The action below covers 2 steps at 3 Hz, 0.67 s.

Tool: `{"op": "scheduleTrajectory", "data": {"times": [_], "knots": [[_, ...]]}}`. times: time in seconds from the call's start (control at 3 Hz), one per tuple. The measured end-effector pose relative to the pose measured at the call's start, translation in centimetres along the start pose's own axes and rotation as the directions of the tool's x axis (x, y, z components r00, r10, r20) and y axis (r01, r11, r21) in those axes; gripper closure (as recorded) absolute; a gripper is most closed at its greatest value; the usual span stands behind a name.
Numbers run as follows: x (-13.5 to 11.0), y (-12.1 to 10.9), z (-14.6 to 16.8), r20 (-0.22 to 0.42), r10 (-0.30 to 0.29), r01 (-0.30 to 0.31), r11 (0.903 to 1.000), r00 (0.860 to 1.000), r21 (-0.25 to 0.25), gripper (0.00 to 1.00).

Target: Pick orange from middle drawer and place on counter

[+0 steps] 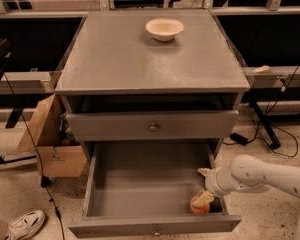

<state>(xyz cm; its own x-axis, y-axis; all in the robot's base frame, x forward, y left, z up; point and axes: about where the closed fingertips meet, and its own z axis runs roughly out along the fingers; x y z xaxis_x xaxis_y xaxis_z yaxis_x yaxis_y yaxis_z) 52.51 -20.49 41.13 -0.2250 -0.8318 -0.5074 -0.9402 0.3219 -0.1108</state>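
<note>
Lower right of frame: the white robot arm [262, 175] enters from the right edge. Its two-finger gripper [204, 186] is inside the right front corner of the wide grey middle drawer [140, 184], which is pulled fully out. The fingers are spread apart, one cream fingertip higher up by the drawer's right wall, the other lying over the top of the small round bright-orange fruit [198, 207]. Whether it touches the fruit cannot be told. The orange sits on the drawer floor against the front right corner.

The grey upper drawer with a round metal knob [153, 127] is closed. The flat matte-grey counter [140, 64] carries a cream bowl [164, 29] at upper centre. A brown cardboard box [50, 144] stands at left, and a white shoe [24, 224] lies lower left.
</note>
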Motion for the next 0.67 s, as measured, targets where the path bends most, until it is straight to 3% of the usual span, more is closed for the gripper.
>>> {"op": "scheduleTrajectory", "data": {"times": [0.67], "knots": [[1.68, 0.61, 0.81, -0.052, -0.005, 0.004, 0.9999, 0.999, -0.015, 0.17]]}}
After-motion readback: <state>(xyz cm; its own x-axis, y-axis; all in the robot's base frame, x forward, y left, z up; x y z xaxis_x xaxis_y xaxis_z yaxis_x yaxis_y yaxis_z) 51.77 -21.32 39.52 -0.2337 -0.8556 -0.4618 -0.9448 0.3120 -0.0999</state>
